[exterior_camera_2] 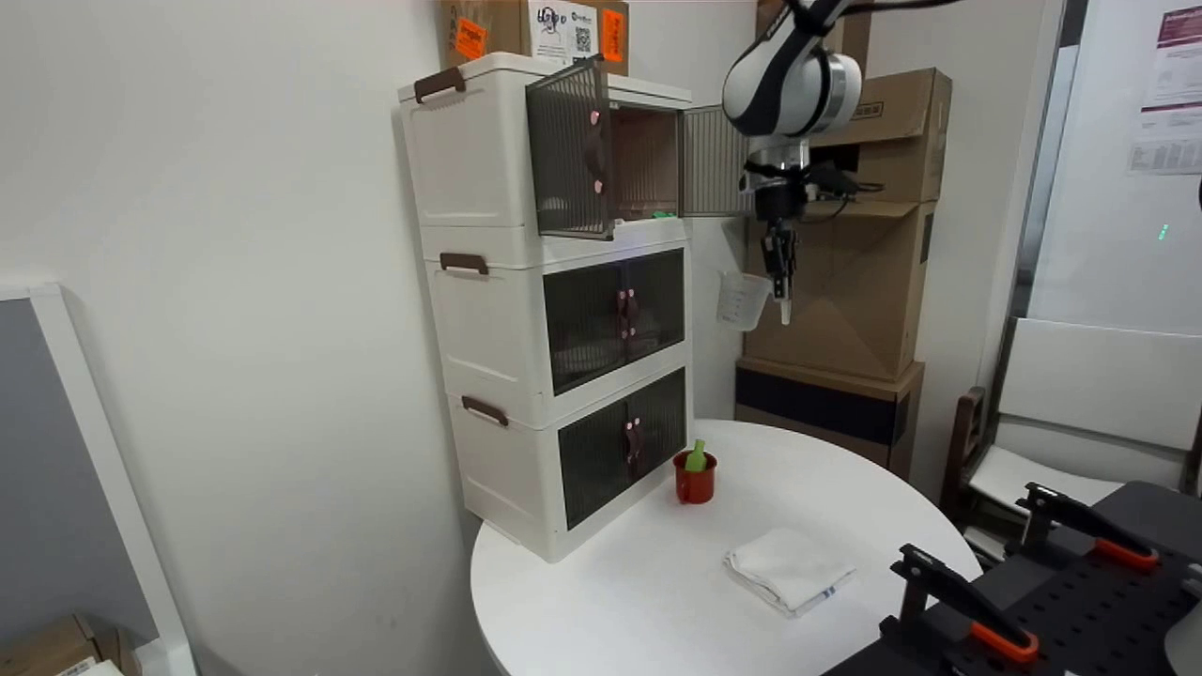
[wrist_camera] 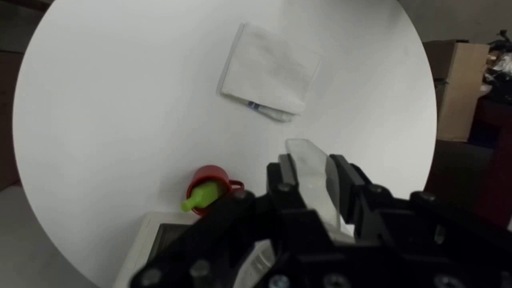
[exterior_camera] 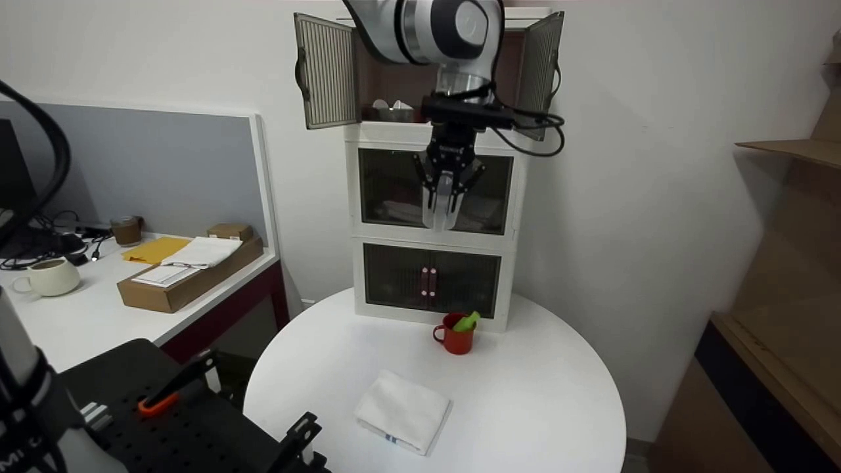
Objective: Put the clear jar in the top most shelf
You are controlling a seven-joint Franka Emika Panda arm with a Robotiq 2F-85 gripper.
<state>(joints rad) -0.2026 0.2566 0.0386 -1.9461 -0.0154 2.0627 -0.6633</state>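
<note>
Whitish and see-through, the clear jar point(exterior_camera_2: 742, 302) hangs from the gripper point(wrist_camera: 312, 170); I see fingers point(wrist_camera: 277, 176) clasping its handle point(wrist_camera: 315, 192), out before the cabinet point(exterior_camera: 391, 233), lower than the open top most shelf point(exterior_camera: 392, 80).

A red mug point(exterior_camera: 458, 341) holds a green object point(wrist_camera: 205, 195), perhaps a utensil.

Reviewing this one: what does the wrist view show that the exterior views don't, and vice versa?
Only the wrist view: a cardboard box with shiny dark clutter beside it, at picture right, past the round white table.
Only the exterior views: the top most shelf with its doors open, and the arm above the gripper.
Both: the table, the gripper holding the clear jar, the red mug with a green item inside, and the folded cloth.
</note>
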